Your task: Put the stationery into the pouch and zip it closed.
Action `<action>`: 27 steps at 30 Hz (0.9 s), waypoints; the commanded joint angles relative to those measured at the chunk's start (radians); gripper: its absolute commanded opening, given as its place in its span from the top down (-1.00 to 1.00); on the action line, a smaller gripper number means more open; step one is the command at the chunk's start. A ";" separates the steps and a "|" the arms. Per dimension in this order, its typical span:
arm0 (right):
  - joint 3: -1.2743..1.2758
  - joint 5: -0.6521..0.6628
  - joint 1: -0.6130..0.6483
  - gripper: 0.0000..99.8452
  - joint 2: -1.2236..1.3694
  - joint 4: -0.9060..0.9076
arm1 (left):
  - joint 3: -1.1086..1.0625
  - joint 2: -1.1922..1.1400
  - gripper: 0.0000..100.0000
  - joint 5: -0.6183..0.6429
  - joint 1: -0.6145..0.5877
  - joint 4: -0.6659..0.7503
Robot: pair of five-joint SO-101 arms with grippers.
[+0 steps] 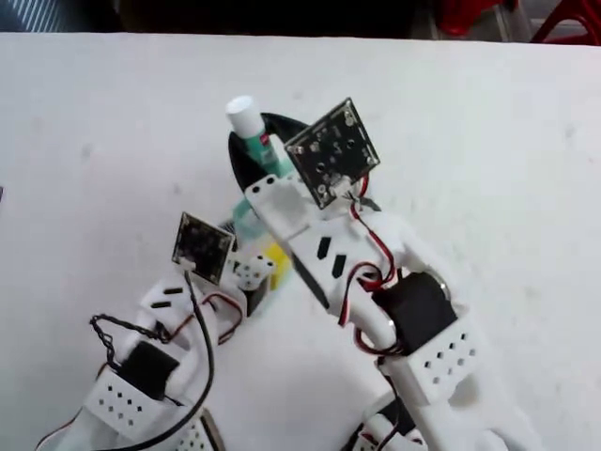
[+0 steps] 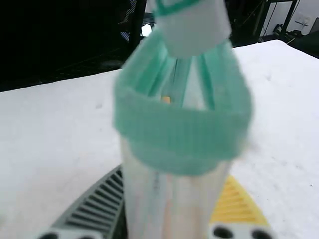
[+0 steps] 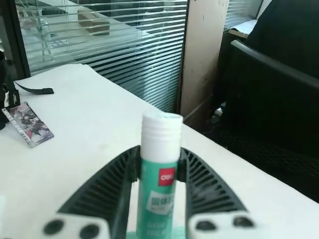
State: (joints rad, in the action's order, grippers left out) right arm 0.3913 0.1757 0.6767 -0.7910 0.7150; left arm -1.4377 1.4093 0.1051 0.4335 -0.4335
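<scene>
The glue stick [image 3: 159, 172] is gripped between the right pincer's [image 3: 159, 152] jaws, capped end protruding past the tips. The pouch [image 2: 182, 134] is clamped in the left pincer [image 2: 167, 214], green-rimmed mouth open beyond its tips, glue stick at the mouth.

The white bench [image 1: 488, 141] carries a small picture card [image 3: 27, 124] toward 9 o'clock; a black strap [image 3: 35, 90] lies near it.

A fixed camera looks steeply down on my white surface [image 1: 488, 122]. Wrist cameras peer closely along my left tool [image 2: 174, 177] and right tool [image 3: 158, 152]; high and right views share the white-capped green glue stick [image 3: 159, 134].
</scene>
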 commanded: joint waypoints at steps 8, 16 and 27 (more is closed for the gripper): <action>0.132 -0.009 -0.002 0.97 -0.012 -0.101 | 0.041 0.005 0.63 0.014 -0.002 -0.006; 0.132 -0.002 -0.018 0.97 -0.159 0.076 | 0.058 0.005 0.63 0.021 -0.064 -0.003; 0.133 0.002 -0.054 0.97 -0.223 0.219 | 0.058 0.005 0.64 0.021 -0.062 -0.009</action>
State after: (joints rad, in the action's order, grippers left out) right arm 0.5247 0.1726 0.6490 -1.0165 0.9037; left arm -1.4362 1.4047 0.1112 0.3951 -0.4335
